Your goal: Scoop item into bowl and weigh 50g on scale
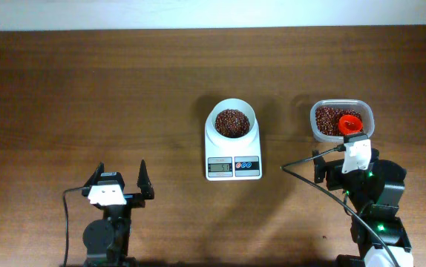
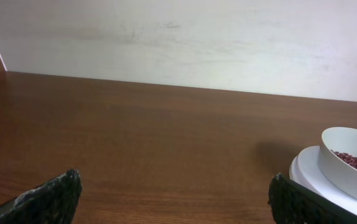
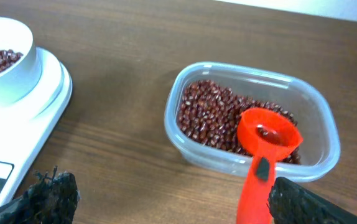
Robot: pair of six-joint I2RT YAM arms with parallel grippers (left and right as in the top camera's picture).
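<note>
1. The right gripper [image 3: 172, 196] is spread wide. Its fingers [image 3: 51, 199] are released and touch nothing.
2. Between those fingers, apart from both, the handle of the orange-red scoop [image 3: 262, 146] is seen. Its cup rests just ahead on the beans [image 3: 209, 118] in the clear tub [image 3: 318, 109], and the handle leans out over the near rim.
3. Ahead and well to the left of the fingers, the white bowl [image 3: 26, 68] is set on the scale [image 3: 41, 118] and already holds some beans.
4. The display [image 1: 220, 167] is too small to be read, so how near the load is to 50 g cannot be told.
5. The step in hand is judged to be a withdrawal after letting go of the scoop. The handle should be left untouched between the fingers while they are drawn back, so that the cup is kept level.
6. If more is needed, small portions should be taken and tipped slowly over the bowl's middle. The rim should not be touched, since a nudge would likely upset the reading.
7. The left gripper [image 2: 173, 202] is also open and empty, with the bowl ahead and far to the right of its fingers [image 2: 48, 202].
</note>
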